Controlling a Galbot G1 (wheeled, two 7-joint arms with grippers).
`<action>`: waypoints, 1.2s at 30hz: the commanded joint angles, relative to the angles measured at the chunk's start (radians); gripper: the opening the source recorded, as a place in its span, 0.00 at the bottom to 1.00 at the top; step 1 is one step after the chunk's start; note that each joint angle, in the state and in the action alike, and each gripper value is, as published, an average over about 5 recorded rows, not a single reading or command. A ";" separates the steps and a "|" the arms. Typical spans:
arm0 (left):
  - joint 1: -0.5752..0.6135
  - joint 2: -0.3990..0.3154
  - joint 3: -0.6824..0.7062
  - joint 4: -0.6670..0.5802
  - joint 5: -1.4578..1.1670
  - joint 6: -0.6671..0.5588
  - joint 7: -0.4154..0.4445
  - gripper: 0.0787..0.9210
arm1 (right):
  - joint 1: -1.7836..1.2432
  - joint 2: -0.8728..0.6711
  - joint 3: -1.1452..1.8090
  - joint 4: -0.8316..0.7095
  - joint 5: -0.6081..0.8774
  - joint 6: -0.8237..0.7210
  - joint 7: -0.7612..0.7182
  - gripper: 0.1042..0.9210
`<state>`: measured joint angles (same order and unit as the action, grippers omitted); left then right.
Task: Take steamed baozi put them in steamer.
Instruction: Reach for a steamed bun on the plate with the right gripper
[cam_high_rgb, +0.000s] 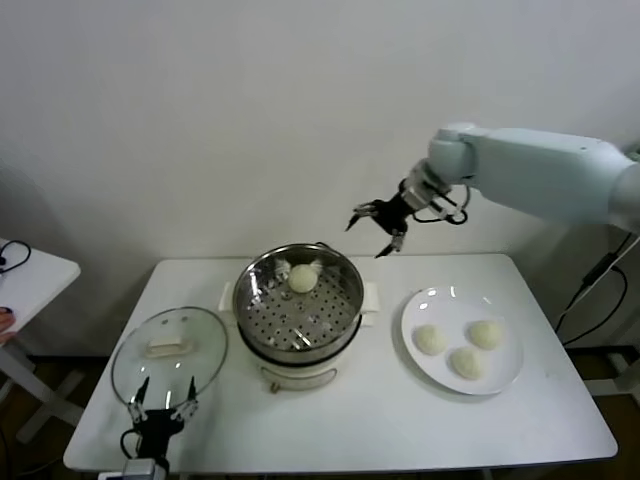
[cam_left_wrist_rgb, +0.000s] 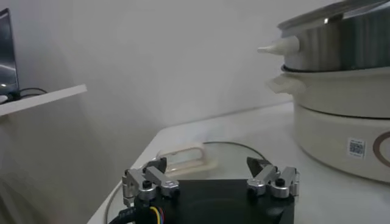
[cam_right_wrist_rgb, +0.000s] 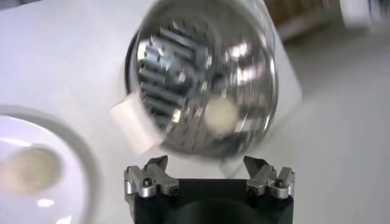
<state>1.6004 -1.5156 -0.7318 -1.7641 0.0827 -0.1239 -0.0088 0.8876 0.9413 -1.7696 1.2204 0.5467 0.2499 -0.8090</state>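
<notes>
The steel steamer (cam_high_rgb: 262, 322) stands mid-table on its cream base, with one off-white baozi (cam_high_rgb: 302, 278) on the perforated tray at the far side. Three more baozi (cam_high_rgb: 430, 340) (cam_high_rgb: 486, 334) (cam_high_rgb: 465, 362) lie on a white plate (cam_high_rgb: 412, 310) to the right. My right gripper (cam_high_rgb: 378, 226) hangs open and empty in the air above and behind the steamer's right rim; its wrist view looks down on the steamer (cam_right_wrist_rgb: 177, 67), the baozi (cam_right_wrist_rgb: 220, 114) inside and one plate baozi (cam_right_wrist_rgb: 29, 170). My left gripper (cam_high_rgb: 162, 402) rests open and empty at the table's front left, by the lid.
A round glass lid (cam_high_rgb: 205, 350) with a cream handle lies flat left of the steamer, just beyond my left gripper (cam_left_wrist_rgb: 210, 171). The steamer's base (cam_left_wrist_rgb: 341, 131) rises close on that side. A small white side table (cam_high_rgb: 40, 270) stands at far left.
</notes>
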 joint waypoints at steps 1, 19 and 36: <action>0.000 0.002 0.000 0.001 -0.001 -0.001 0.001 0.88 | 0.088 -0.208 -0.132 0.201 0.147 -0.546 -0.011 0.88; -0.002 -0.004 -0.007 0.014 0.002 -0.004 0.001 0.88 | -0.225 -0.239 0.000 0.174 0.082 -0.687 -0.049 0.88; -0.002 -0.001 -0.015 0.040 0.010 -0.010 0.000 0.88 | -0.466 -0.067 0.192 -0.035 -0.036 -0.601 -0.066 0.88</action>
<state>1.5981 -1.5183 -0.7468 -1.7269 0.0922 -0.1338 -0.0090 0.5138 0.8321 -1.6432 1.2390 0.5417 -0.3466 -0.8658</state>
